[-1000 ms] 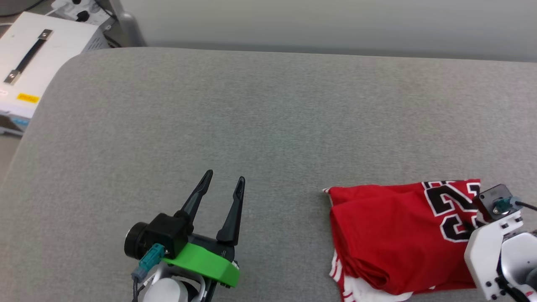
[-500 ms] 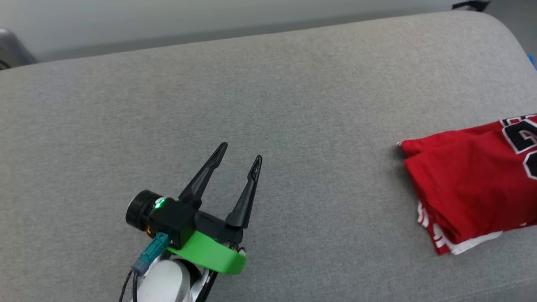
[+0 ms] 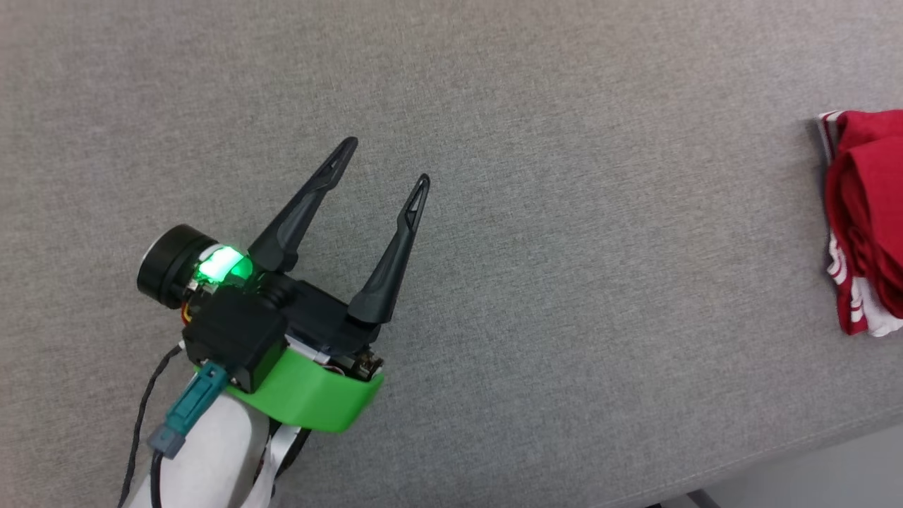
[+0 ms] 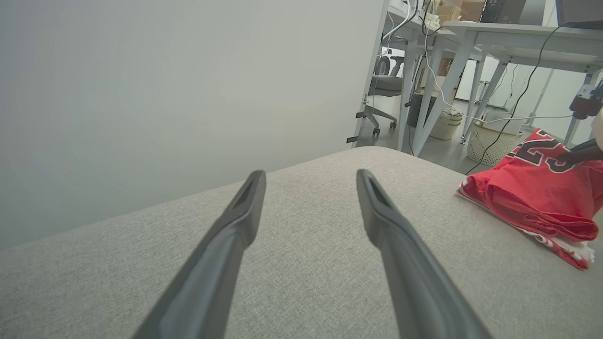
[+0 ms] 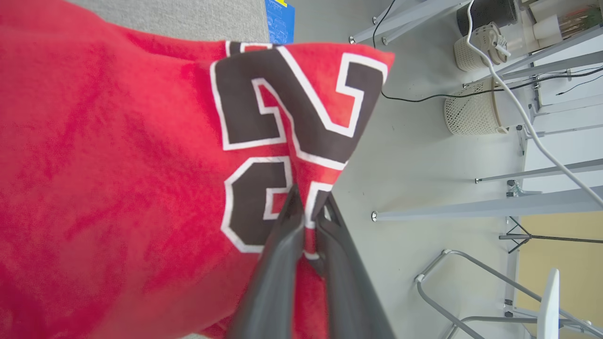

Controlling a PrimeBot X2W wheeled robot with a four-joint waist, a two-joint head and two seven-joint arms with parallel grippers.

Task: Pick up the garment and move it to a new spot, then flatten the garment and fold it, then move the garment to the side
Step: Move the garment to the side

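The garment (image 3: 864,212), red with white striped trim, lies folded on the grey cushion at the far right of the head view. In the left wrist view the garment (image 4: 532,188) rests at the right, its black "23" print facing up. My right gripper (image 5: 308,207) is shut on the garment (image 5: 118,165), pinching an edge beside the "23" print. My left gripper (image 3: 384,164) stands open over bare cushion, well to the left of the garment, with nothing between its fingers (image 4: 249,207).
The grey cushion (image 3: 564,282) spreads across the head view, its front edge at the lower right. Past the cushion's end, white table legs (image 4: 424,94), cables and mesh baskets (image 4: 492,139) stand on the floor. A plain wall (image 4: 165,94) is behind the cushion.
The head camera has swung right and down, while the garment sits at the right edge and the right arm has left that view. The left gripper stays open.
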